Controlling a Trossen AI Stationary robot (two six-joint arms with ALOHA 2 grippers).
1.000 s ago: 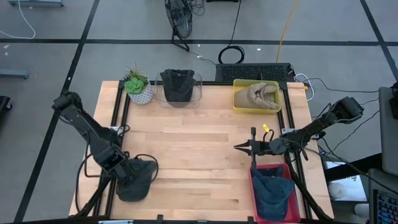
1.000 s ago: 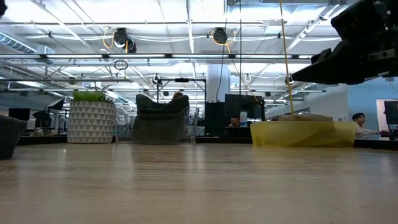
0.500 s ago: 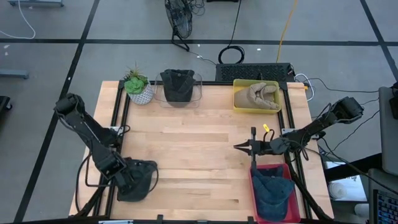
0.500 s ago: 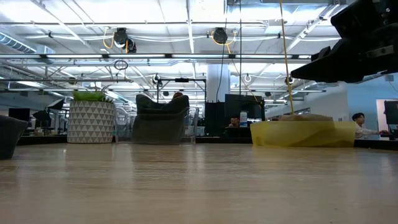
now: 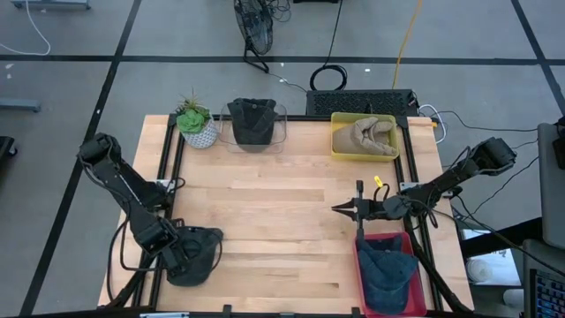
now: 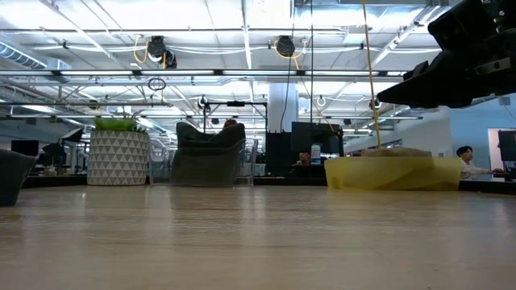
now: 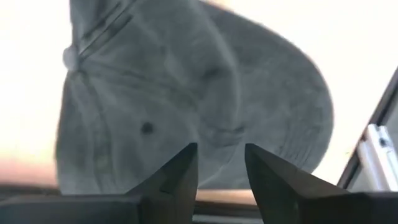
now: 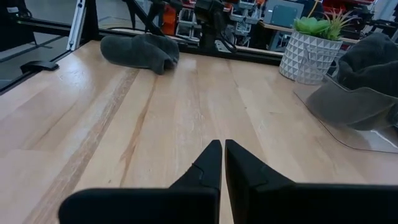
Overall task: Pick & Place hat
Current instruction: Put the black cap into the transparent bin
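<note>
Left gripper [image 5: 187, 253] sits low at the table's [image 5: 282, 190] front left corner, right over a dark grey hat [image 5: 199, 256] that lies flat on the wood just inside the left rail; in the left wrist view its fingers [image 7: 180, 177] stand a little apart with the hat [image 7: 186, 93] beyond their tips, not clamped on it. Right gripper [image 5: 338, 208] hovers over the right half of the table, pointing toward the middle, its fingers [image 8: 208, 163] pressed together and holding nothing; just in front of it sits a red bin [image 5: 359, 265] at the front right corner, with a dark blue hat [image 5: 387, 272] filling it. Between the two grippers the whole middle of the table is bare wood — wide room from the front edge back to the row along the far edge. That row runs, left to right: a white patterned pot [image 5: 199, 134] with a green plant [image 5: 191, 115] at the far left corner; a clear bin [image 5: 278, 132] just beside it, holding a black hat [image 5: 252, 122]; a gap; then a yellow bin [image 5: 339, 146] with a tan hat [image 5: 369, 134] inside, close to the right rail. From the low view the pot [image 6: 118, 158], the clear bin's hat [image 6: 209, 135] and the yellow bin [image 6: 391, 173] line the far edge, with the right arm [image 6: 463, 56] dark at upper right.
</note>
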